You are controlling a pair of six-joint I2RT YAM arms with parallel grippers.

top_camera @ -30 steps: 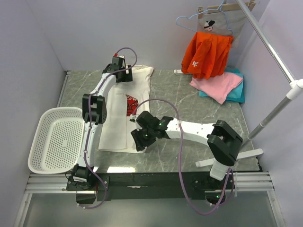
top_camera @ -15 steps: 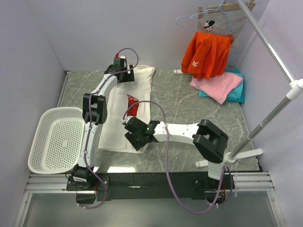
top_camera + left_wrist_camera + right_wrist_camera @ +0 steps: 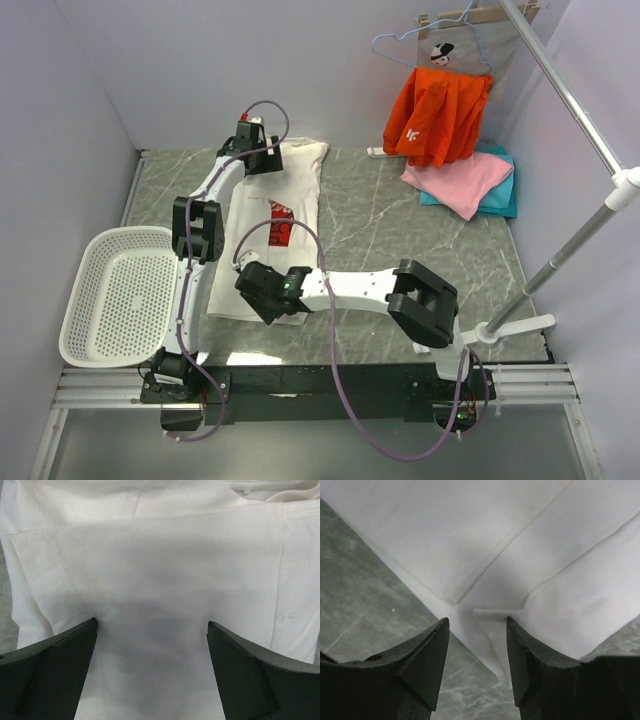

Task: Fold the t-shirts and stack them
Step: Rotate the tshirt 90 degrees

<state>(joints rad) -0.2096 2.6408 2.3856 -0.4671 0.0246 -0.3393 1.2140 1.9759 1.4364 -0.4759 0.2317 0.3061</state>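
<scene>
The white shirt (image 3: pixel 298 180) is lying as a long folded strip on the left half of the tabletop (image 3: pixel 370 220), its red print (image 3: pixel 280 225) showing at the fold edge. The left hand (image 3: pixel 152 627) is hovering over the far, collar end, fingers spread wide and grasping nothing. The right hand (image 3: pixel 477 622) is hanging over the near hem corner, likewise released, its fingers straddling a small turned-up flap of cloth. The pink shirt (image 3: pixel 460 180) is lying on the teal shirt (image 3: pixel 505 200) at the far right.
</scene>
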